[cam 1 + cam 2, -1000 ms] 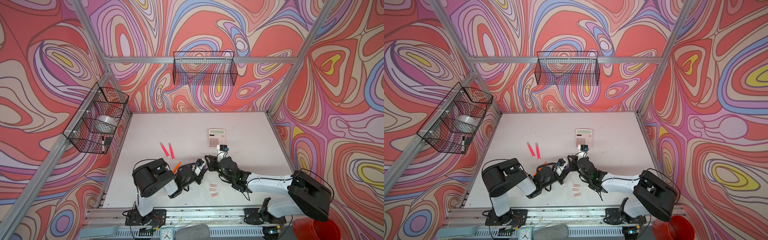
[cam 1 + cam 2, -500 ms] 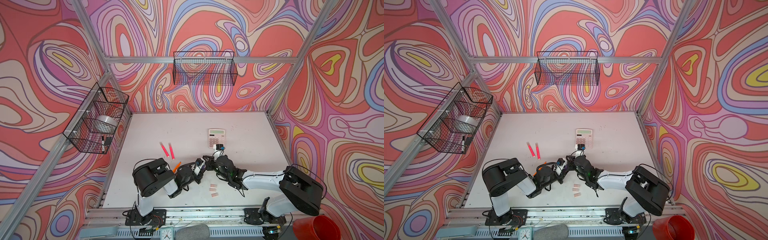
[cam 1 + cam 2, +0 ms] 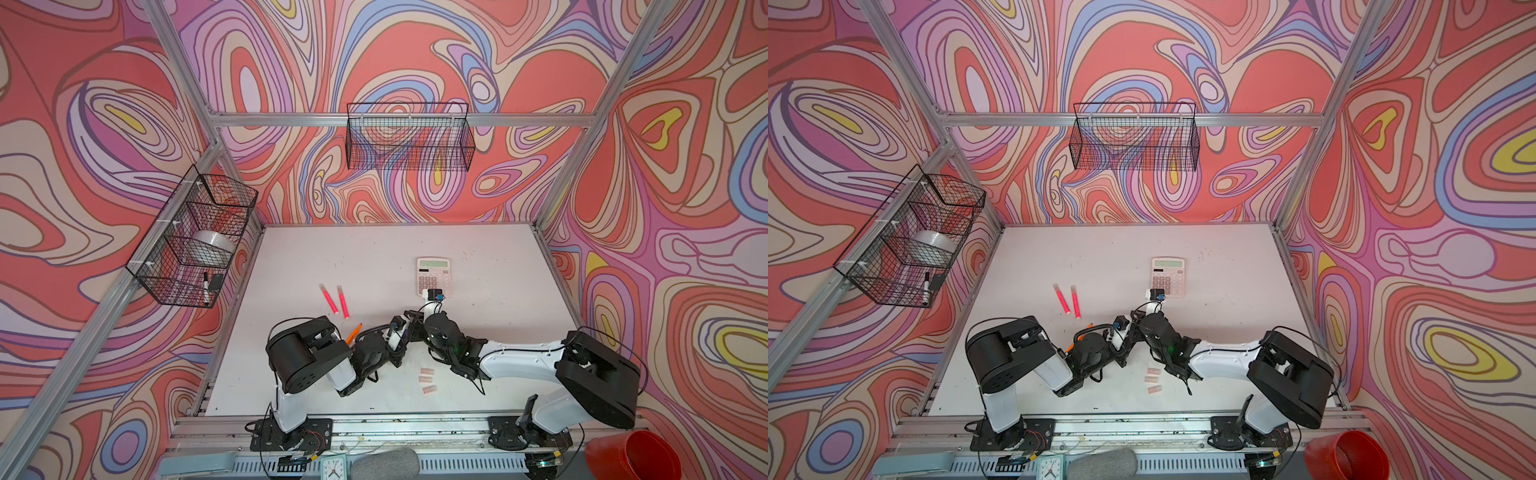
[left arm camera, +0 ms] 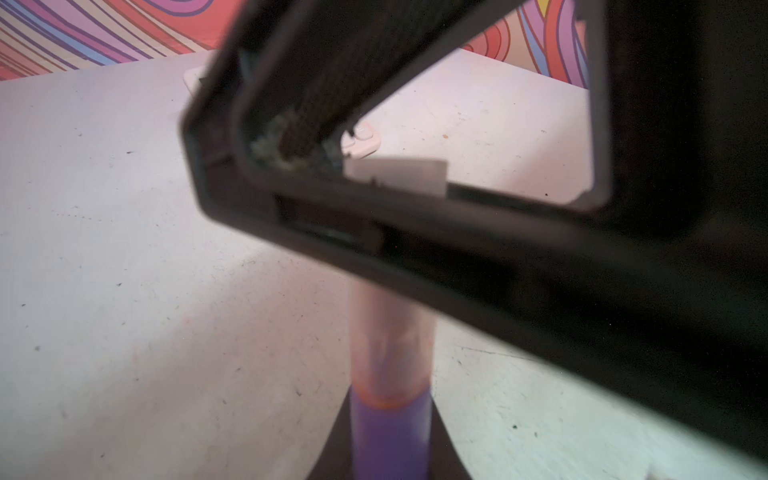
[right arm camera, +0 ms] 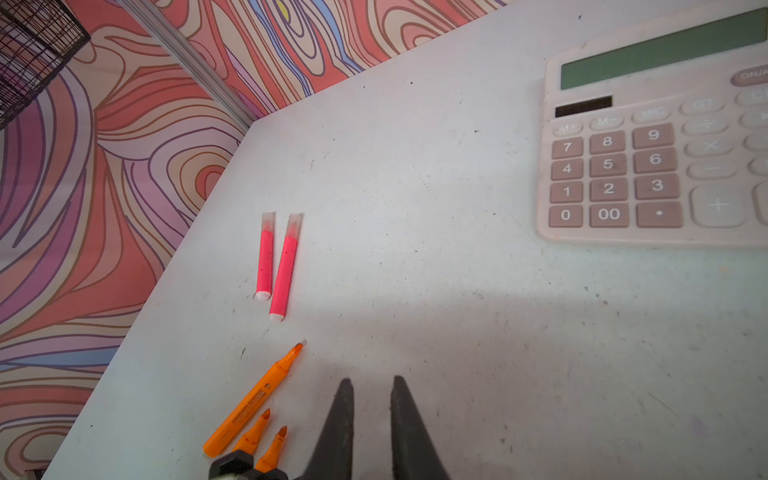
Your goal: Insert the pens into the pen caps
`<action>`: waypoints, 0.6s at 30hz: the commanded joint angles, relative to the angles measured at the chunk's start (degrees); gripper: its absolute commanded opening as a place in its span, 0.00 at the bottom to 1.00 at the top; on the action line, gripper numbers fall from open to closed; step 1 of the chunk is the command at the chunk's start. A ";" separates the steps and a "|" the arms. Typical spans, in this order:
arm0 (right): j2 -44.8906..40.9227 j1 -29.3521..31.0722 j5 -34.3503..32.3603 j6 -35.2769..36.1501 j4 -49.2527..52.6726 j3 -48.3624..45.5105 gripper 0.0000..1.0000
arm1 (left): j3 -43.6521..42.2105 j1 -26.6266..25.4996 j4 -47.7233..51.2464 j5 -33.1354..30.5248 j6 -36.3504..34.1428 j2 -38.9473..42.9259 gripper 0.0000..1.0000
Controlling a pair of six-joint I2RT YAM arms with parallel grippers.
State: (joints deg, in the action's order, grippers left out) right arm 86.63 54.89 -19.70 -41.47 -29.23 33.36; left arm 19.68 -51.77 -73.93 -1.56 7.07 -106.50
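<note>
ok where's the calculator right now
In both top views the calculator lies flat on the table, right of centre in the farther half. The two capped pink pens lie to its left, slightly nearer the front.

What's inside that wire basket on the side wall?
The side basket holds a pale roll in its middle compartment and a black-and-white marker beside a small black block in the nearest one. Whatever lies under the roll is hidden.

We see the white counter [image 3: 374, 257] bearing a calculator [image 3: 433, 276] at one o'clock, two capped pink pens [image 3: 328, 299] at ten, orange pens [image 5: 253, 399] at nine, and three loose caps [image 3: 424, 379] at five.
</note>
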 commanded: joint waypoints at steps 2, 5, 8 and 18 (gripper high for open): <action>-0.15 4.59 9.12 -2.35 -3.11 -4.81 0.00 | 1.47 0.17 -4.60 -6.77 -0.46 6.03 0.00; -3.53 6.52 7.23 -1.36 -2.82 -5.89 0.00 | 2.72 0.17 -4.56 -5.26 -1.97 8.58 0.00; -7.05 7.91 4.79 -0.43 0.33 -5.31 0.00 | 4.03 0.14 -4.56 -2.83 -2.07 10.34 0.00; -9.62 10.75 0.48 0.41 3.87 -5.28 0.00 | 6.12 0.39 -4.64 -5.16 -4.15 15.35 0.00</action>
State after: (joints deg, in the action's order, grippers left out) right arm 75.79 60.62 -28.23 -39.92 -34.04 29.50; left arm 19.75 -53.17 -68.51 -0.80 1.80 -93.73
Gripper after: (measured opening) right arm 0.142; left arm 0.177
